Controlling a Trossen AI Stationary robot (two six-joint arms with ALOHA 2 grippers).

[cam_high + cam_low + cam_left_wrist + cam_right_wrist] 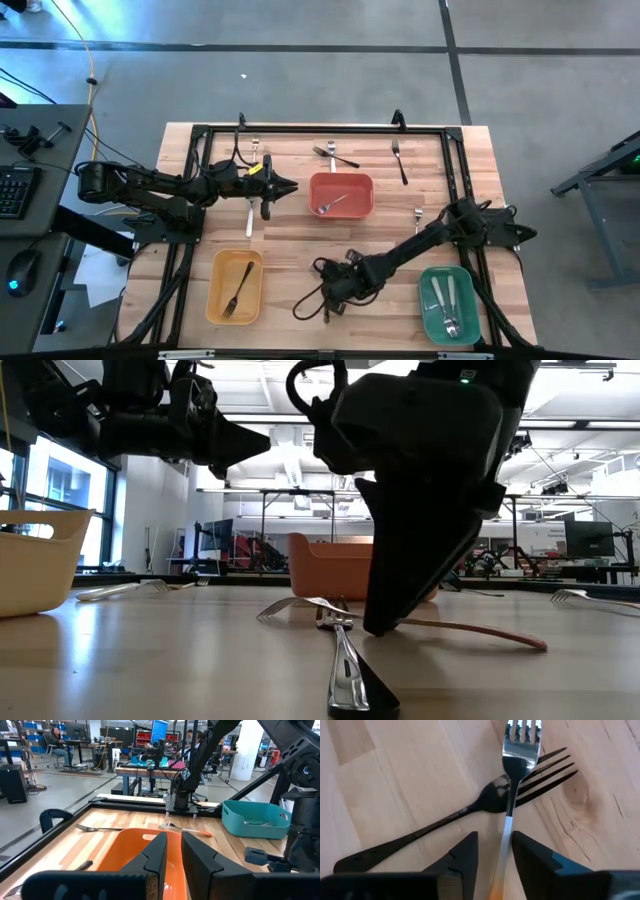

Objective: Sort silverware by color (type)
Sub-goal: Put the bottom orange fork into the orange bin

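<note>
As we read the tabletop [300, 250]: the work sits at its front centre, between the yellow bin [236, 262] and the green bin [448, 272].
Red bin [341, 177]: we judge this the target for a red-orange handle; it lies toward the far edge from the work, apart from it.
Nearer arm: the right one, stretched across from its side. The left end effector [288, 186] hangs just beside the red bin, fingers a narrow gap apart, holding nothing.
Right end effector [494, 840]: low over the wood, fingers spread, nothing clamped yet.
Orange-handled fork [512, 795]: directly ahead of it, the handle running back between the two fingers.
Its long axis: in line with the end effector's reach and square to the closing direction, so we think a plain close would catch the handle.
Its pointing: tines away from the wrist.
Dark fork [445, 827]: crossed under the fork's neck, touching it, slanting off to one side; we expect it may get nudged.
</note>
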